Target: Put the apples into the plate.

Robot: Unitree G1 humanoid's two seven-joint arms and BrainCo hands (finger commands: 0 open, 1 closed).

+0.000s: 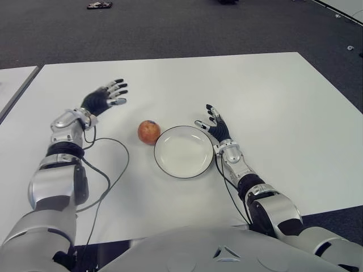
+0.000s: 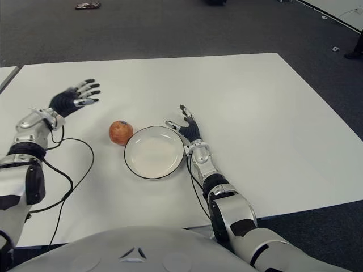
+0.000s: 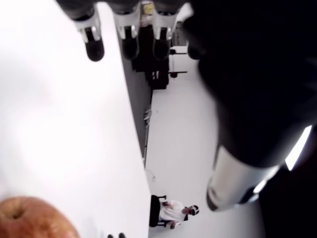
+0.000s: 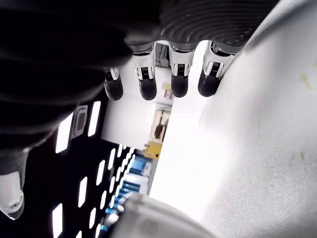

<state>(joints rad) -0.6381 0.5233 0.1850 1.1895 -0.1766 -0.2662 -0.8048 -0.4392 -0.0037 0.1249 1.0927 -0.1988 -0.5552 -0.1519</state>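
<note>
A: What do you see near the hands?
B: The apple [image 1: 148, 131] lies between the left hand [image 1: 105, 97] and right hand [image 1: 214, 127], both spread and holding nothing, touching the bare plate [image 1: 184, 152] beside the right hand.

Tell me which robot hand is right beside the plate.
The right robot hand, open at the plate's right rim. The left robot hand, also open, shows farther off, beyond the apple.

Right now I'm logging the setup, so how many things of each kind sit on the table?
apple: 1
plate: 1
Total: 2, both on the white table.
</note>
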